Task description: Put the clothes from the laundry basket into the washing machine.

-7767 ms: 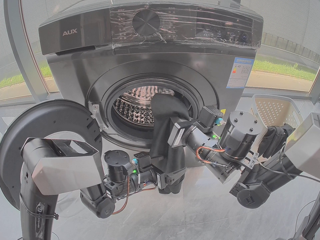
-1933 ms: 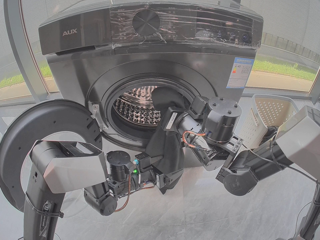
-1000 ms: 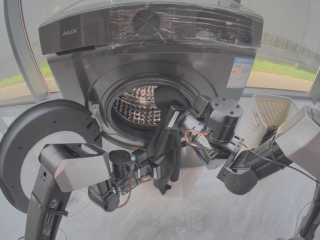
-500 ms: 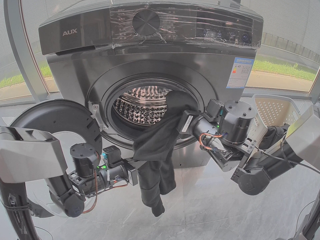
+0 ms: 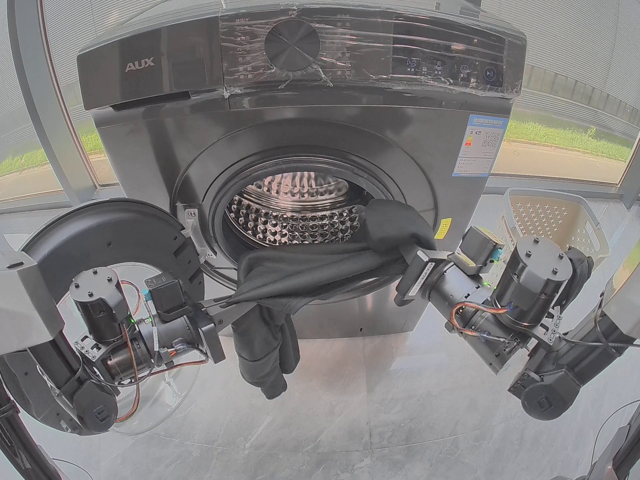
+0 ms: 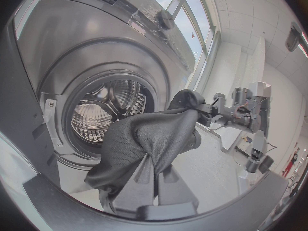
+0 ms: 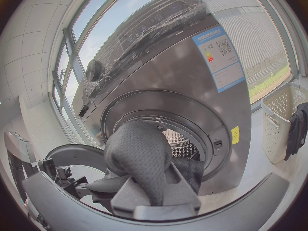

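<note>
A black garment [image 5: 313, 271] stretches across the lower front of the washing machine's open drum [image 5: 293, 211], with a loose end [image 5: 267, 358] hanging toward the floor. My left gripper [image 5: 232, 306] is shut on the garment's left end, just below the door opening. My right gripper [image 5: 408, 259] is shut on a bunched right end at the opening's right rim. The left wrist view has the cloth [image 6: 150, 138] draped over my left gripper [image 6: 157, 185]. In the right wrist view it [image 7: 141, 151] bulges over my right gripper [image 7: 157, 193]. The laundry basket [image 5: 553, 215] stands at the right.
The round door [image 5: 113, 235] is swung open to the left, behind my left arm. Another dark piece of clothing [image 7: 296, 130] hangs over the basket's rim [image 7: 279, 97]. Pale floor tiles [image 5: 373, 401] lie in front of the machine.
The arms have moved apart: the left swung left, the right drew back right. The garment, earlier hanging nearly straight down, is now pulled out flat across the opening.
</note>
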Robot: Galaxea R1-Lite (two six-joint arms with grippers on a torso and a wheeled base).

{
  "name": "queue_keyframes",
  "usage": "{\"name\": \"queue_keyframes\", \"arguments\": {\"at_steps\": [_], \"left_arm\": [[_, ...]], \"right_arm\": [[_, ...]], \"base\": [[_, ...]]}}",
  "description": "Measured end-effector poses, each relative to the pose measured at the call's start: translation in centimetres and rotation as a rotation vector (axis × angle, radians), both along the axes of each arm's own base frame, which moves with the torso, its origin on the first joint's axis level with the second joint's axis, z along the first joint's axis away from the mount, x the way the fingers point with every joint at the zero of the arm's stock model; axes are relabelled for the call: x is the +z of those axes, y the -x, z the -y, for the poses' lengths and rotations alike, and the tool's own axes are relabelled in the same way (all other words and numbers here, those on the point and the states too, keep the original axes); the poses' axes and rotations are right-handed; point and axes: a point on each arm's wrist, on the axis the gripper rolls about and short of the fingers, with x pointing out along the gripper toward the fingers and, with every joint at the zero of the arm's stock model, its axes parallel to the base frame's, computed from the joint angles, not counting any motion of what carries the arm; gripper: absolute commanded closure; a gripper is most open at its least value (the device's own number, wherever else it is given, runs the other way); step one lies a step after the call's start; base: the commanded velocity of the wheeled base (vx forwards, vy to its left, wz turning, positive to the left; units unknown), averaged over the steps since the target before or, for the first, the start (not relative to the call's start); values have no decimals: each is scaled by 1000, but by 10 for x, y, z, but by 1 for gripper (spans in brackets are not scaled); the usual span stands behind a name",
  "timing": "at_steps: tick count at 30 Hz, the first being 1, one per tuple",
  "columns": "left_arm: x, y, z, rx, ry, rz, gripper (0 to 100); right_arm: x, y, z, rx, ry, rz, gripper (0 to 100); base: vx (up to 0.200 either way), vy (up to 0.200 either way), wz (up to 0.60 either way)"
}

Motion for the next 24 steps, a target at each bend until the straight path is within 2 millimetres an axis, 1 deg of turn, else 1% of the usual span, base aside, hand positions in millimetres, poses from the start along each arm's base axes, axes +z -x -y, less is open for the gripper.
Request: {"name": "queue_keyframes", "arguments": {"at_steps": [4, 9, 16, 24], "left_arm": [[2, 9, -3, -62, 6, -8, 100], [4, 17, -4, -112, 8, -15, 100], [5, 31, -5, -196, 9, -26, 100], [4, 40, -1, -239, 5, -39, 100]], "right_arm": [[-2, 2, 6, -8, -8, 8, 100], [-3, 1, 6, -12, -20, 22, 100], [1, -4, 0, -15, -56, 64, 100], [5, -10, -5, -18, -75, 83, 100]], "base": [[0, 0, 0], [0, 0, 0], [0, 0, 0], [0, 0, 0]]}}
